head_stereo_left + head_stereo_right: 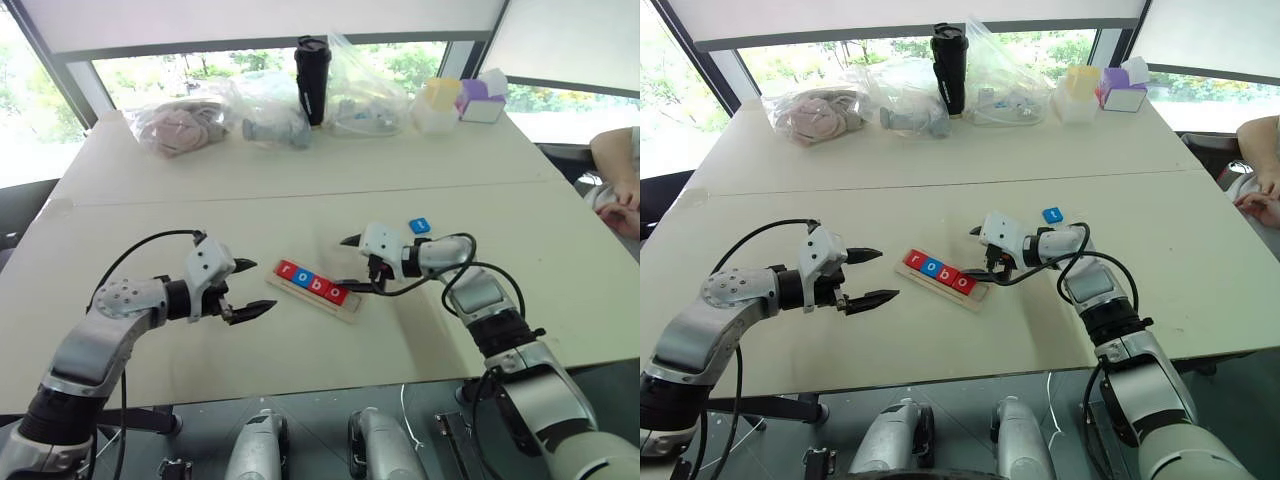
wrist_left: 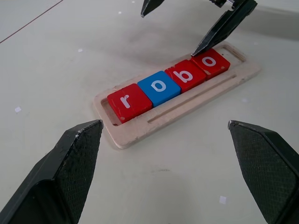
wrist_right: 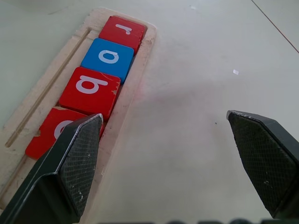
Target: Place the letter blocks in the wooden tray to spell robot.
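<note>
Letter blocks, small flat square tiles with white lowercase letters, mostly sit in the long pale wooden tray (image 1: 318, 290) near the middle of the cream surface (image 1: 300, 190). I read four of them in the tray's slot, touching edge to edge: a red r (image 2: 128, 101), a blue o (image 2: 159, 87), a red b (image 2: 185, 75) and a red o (image 2: 210, 62). The slot beyond that last red o is bare wood. I see the fifth tile, a blue block (image 1: 419, 226), lying flat on the surface well apart from the tray, beyond my right arm's wrist; its letter is a t. My right claw (image 1: 353, 262) has its two black fingers spread wide and holds nothing; one fingertip (image 2: 205, 43) hangs just over the edge of the red o at the tray's end, and whether it touches I cannot tell. My left claw (image 1: 250, 288) is also spread wide and empty, hovering near the tray's r end without touching it. Along the far edge of the surface I see clear plastic bags of objects (image 1: 180, 125), a tall black bottle (image 1: 312, 78), and yellow and purple boxes (image 1: 460, 100). At the right edge of my head view a person's arm (image 1: 615, 160) rests beside the surface.
</note>
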